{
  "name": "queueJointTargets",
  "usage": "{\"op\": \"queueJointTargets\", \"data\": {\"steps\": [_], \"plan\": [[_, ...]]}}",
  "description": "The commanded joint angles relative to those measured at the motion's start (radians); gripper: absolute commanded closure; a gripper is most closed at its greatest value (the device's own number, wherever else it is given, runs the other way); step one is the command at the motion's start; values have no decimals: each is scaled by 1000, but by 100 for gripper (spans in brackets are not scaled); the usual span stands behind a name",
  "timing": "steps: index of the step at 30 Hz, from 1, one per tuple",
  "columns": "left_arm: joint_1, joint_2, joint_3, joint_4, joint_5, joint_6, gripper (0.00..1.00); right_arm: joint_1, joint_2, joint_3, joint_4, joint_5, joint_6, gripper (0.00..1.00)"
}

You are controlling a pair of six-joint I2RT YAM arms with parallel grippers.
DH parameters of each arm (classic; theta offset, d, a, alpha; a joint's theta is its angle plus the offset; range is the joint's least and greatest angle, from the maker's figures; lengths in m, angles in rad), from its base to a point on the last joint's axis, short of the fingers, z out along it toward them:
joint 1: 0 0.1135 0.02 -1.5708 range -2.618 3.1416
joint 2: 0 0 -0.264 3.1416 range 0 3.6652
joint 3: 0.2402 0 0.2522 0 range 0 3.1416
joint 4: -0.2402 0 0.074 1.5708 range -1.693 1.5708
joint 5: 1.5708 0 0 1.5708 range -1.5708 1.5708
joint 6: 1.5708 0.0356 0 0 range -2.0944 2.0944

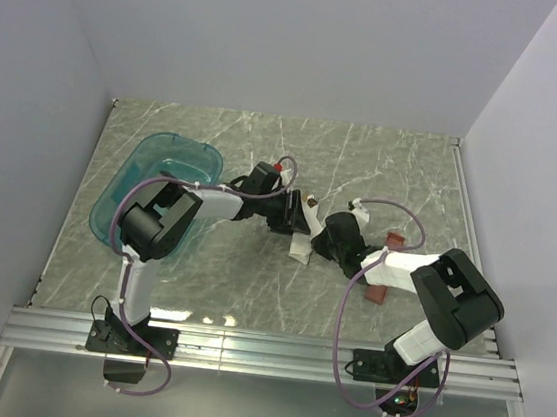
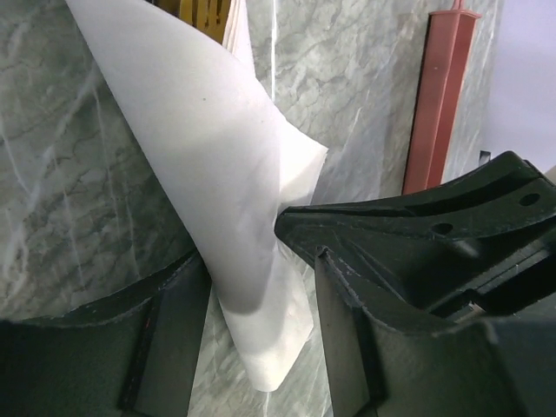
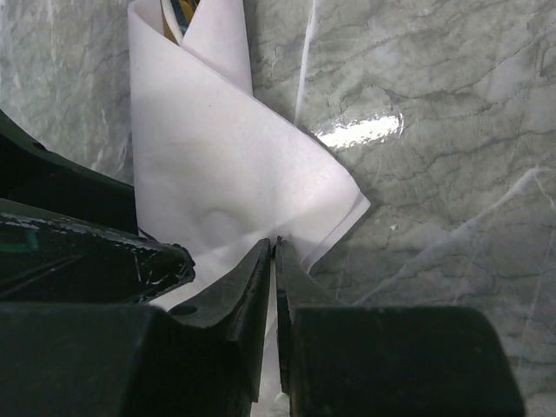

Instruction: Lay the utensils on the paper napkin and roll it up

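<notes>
Mid-table, right pincer (image 3: 274, 249) tight on the paper napkin (image 3: 226, 165), left pincer (image 2: 261, 271) wide apart astride it

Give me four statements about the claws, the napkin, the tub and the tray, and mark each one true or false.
1. The right claw is shut on the paper napkin. True.
2. The teal tub holds the napkin. False: the napkin lies on the table, outside the tub.
3. The left claw is open, with its jaws on either side of the napkin. True.
4. The reddish tray sits in the tub. False: the tray lies on the table by the right arm.
</notes>
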Motion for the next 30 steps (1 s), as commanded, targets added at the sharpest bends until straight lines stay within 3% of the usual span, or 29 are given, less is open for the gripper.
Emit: {"op": "queueJointTargets", "data": {"steps": [1,7,12,16,25,30], "plan": [[-7,-36,9,14,-21,27,44,5,14,-52,-106,59,-7,85],[10,-27,42,-70,-124,41,44,3,-3,-84,-129,110,25,86],[12,-97,15,-37,-222,18,43,3,-59,-102,-146,112,-1,86],[15,-96,139,-64,-245,55,45,3,-89,-93,-139,107,-55,85],[4,123,494,-79,-72,124,49,3,-115,-85,-133,90,-86,78],[-2,217,518,-42,-8,121,51,5,-167,-56,-155,84,-106,75]]}}
